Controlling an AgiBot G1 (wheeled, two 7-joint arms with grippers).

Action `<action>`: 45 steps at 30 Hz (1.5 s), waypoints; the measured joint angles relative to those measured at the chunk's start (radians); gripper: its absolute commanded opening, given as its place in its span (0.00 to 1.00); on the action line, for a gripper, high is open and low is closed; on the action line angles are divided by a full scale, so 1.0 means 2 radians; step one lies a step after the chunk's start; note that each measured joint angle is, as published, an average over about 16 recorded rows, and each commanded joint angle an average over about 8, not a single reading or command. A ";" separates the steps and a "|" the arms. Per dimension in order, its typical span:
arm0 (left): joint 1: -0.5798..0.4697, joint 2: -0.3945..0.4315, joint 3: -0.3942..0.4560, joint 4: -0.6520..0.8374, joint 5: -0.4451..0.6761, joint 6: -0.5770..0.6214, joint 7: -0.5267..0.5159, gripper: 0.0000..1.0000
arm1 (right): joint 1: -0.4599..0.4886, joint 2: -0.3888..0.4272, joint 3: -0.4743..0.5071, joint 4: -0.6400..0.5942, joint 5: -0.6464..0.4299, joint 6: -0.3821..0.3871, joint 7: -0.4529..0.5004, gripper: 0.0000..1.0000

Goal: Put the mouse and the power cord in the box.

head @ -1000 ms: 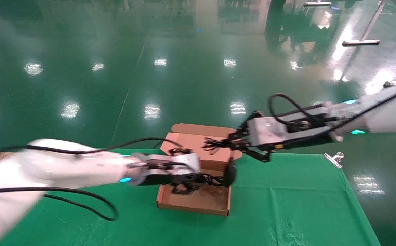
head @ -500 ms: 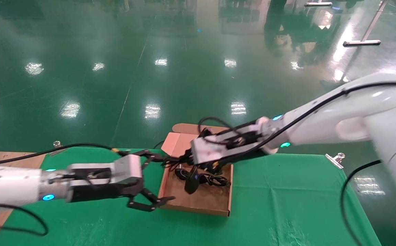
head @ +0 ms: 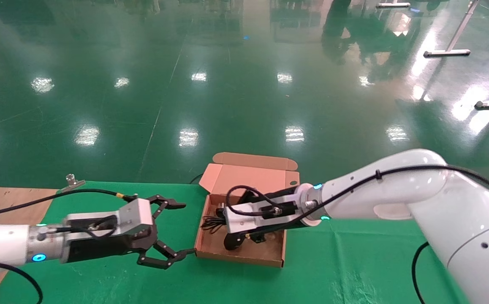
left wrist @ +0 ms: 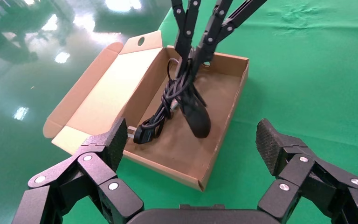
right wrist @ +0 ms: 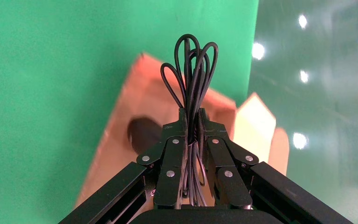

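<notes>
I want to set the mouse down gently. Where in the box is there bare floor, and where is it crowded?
Bare cardboard lies along the box wall nearest the cloth. The side by the hinged lid is crowded: the power cord lies there, the mouse hangs beside it from the wire bundle the right gripper pinches. The left gripper is open outside.

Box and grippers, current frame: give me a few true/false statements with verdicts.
1. The right gripper is clamped on the bundled wire loops. True.
2. The left gripper holds the mouse. False: it is open and empty, beside the box.
3. The box lid is closed. False: the flap stands open.
4. The mouse is above the box floor, inside its walls. True.
5. A black plug is inside the box. True.
</notes>
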 measured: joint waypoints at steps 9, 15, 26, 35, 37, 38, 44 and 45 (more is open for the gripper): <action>-0.007 0.022 0.002 0.042 0.003 0.006 0.014 1.00 | -0.020 0.002 -0.037 -0.023 0.024 0.087 -0.002 0.45; -0.010 0.027 0.001 0.055 0.002 0.012 0.019 1.00 | -0.025 0.003 -0.048 -0.032 0.036 0.105 -0.002 1.00; -0.011 0.028 0.001 0.058 0.002 0.013 0.020 1.00 | -0.027 0.004 -0.050 -0.034 0.039 0.106 -0.002 1.00; -0.011 0.027 0.001 0.055 0.003 0.012 0.019 1.00 | -0.025 0.004 -0.048 -0.033 0.036 0.104 -0.003 1.00; -0.010 0.027 0.001 0.054 0.003 0.012 0.019 1.00 | -0.025 0.005 -0.048 -0.032 0.036 0.103 -0.003 1.00; -0.010 0.026 0.000 0.053 0.003 0.012 0.018 1.00 | -0.025 0.005 -0.047 -0.031 0.036 0.103 -0.002 1.00; -0.003 0.019 -0.011 0.034 0.002 0.015 0.004 1.00 | -0.032 0.015 -0.038 -0.019 0.046 0.093 0.007 1.00; -0.001 0.017 -0.015 0.029 0.002 0.016 0.000 1.00 | -0.034 0.018 -0.035 -0.015 0.049 0.090 0.010 1.00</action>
